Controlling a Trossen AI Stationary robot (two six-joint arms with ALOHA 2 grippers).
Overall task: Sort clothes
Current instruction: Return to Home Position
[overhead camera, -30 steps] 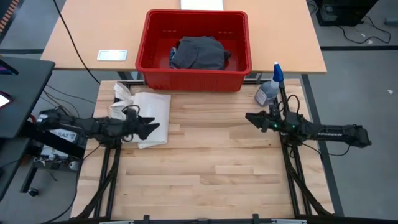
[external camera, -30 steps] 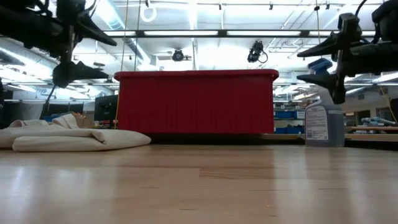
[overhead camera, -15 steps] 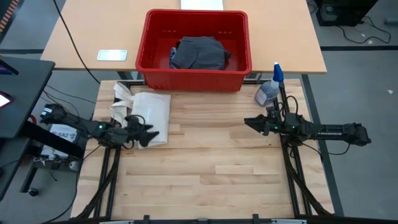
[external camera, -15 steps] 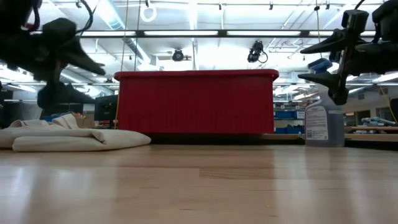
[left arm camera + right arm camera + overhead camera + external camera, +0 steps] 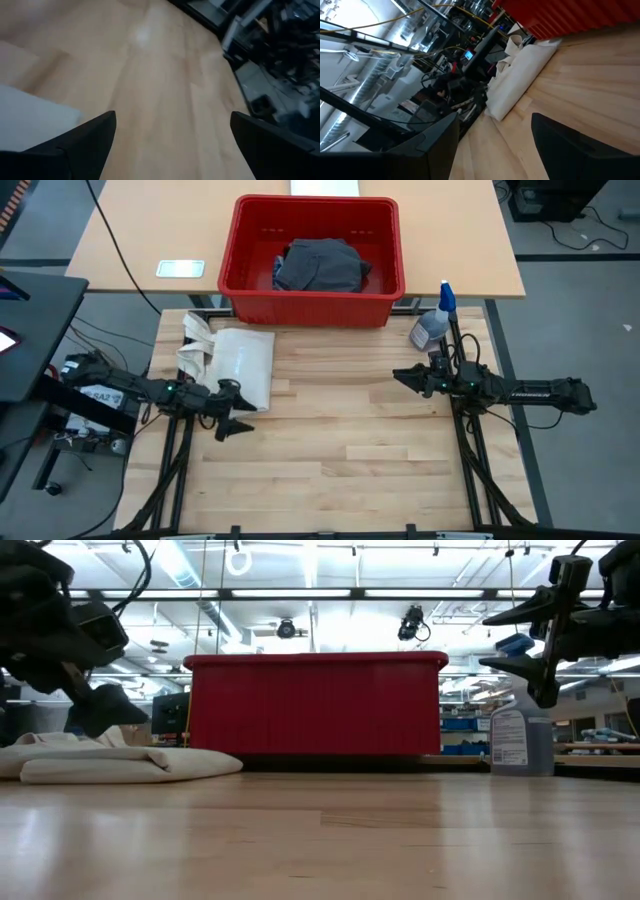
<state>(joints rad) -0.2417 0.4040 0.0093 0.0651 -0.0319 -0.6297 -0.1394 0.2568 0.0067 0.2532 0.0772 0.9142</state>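
Note:
The dark grey cloth (image 5: 320,266) lies bunched inside the red basket (image 5: 385,240) on the far table. No plaid or black garment shows. The white tote bag (image 5: 240,365) lies flat at the table's left, handles toward the left edge. My left gripper (image 5: 238,408) is open and hovers just off the tote's near edge; the tote's corner (image 5: 30,120) shows beside its fingers in its wrist view. My right gripper (image 5: 397,376) is open, held level above the table's right side and pointing left, and is empty.
A spray bottle (image 5: 432,325) stands at the table's far right corner, just behind the right arm. The red basket's wall (image 5: 315,705) rises behind the far edge. A white flat object (image 5: 180,268) lies on the far table. Bare wood spreads between the grippers.
My left gripper has drawn off the tote toward the near edge and sunk lower. It has tilted, so its fingers now point more downward. The tote has stayed where it lay.

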